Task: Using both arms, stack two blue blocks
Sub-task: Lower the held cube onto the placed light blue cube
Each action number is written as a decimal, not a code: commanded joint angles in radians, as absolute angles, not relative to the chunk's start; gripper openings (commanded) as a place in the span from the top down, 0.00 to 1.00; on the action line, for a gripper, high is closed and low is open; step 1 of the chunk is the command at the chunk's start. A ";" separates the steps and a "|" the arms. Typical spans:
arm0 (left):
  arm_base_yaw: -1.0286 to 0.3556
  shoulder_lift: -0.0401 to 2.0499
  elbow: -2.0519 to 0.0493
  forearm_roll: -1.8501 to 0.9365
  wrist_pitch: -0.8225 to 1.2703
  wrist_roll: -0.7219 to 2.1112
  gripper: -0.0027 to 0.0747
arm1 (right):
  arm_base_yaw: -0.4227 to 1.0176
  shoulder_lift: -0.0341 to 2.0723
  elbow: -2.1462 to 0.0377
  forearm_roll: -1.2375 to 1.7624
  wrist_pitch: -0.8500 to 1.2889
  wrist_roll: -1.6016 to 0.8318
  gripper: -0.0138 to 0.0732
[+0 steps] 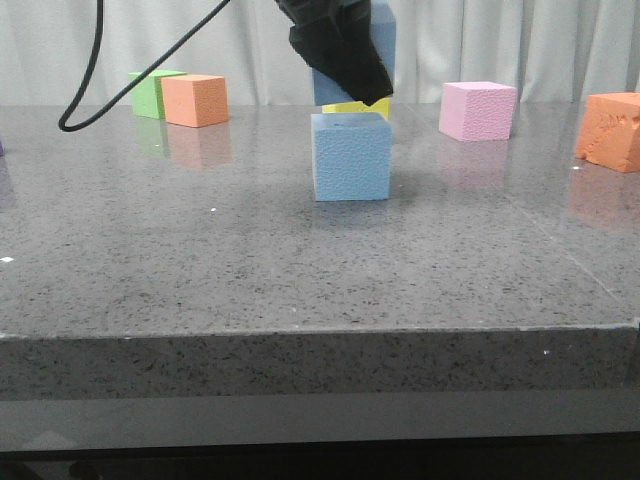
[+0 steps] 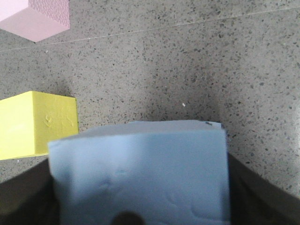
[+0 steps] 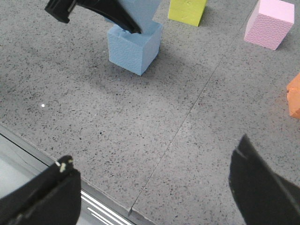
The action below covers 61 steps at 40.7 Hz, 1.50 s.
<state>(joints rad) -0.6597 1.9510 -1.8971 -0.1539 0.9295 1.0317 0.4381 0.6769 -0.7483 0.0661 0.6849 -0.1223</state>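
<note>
My left gripper point(image 1: 345, 60) is shut on the smooth blue block point(image 1: 385, 40). It holds the block just above the pebbly blue block point(image 1: 350, 157), which stands on the table near the middle. I cannot tell whether the two touch. In the left wrist view the held block point(image 2: 140, 173) fills the space between the dark jaws. The right wrist view shows the pebbly block point(image 3: 133, 47) under the left gripper point(image 3: 93, 9) and the held block point(image 3: 143, 11). My right gripper point(image 3: 150, 187) is open and empty over the table's front edge.
A yellow cube point(image 1: 362, 106) sits just behind the pebbly block. A pink cube point(image 1: 478, 110) is back right and an orange block point(image 1: 610, 130) far right. A green cube point(image 1: 150, 92) and an orange cube point(image 1: 195, 100) stand back left. A black cable point(image 1: 95, 70) hangs at the left.
</note>
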 commanded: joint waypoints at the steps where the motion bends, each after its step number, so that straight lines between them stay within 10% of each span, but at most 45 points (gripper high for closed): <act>1: -0.666 1.904 -1.928 -0.171 0.874 1.028 0.55 | 0.432 0.676 -0.773 0.060 0.620 -0.136 0.10; 36: -0.666 1.916 -1.928 -0.187 0.870 1.028 0.23 | 0.432 0.676 -0.773 0.060 0.620 -0.136 0.10; 61: -0.668 1.852 -1.928 -0.187 0.901 0.964 0.23 | 0.432 0.676 -0.773 0.060 0.620 -0.136 0.10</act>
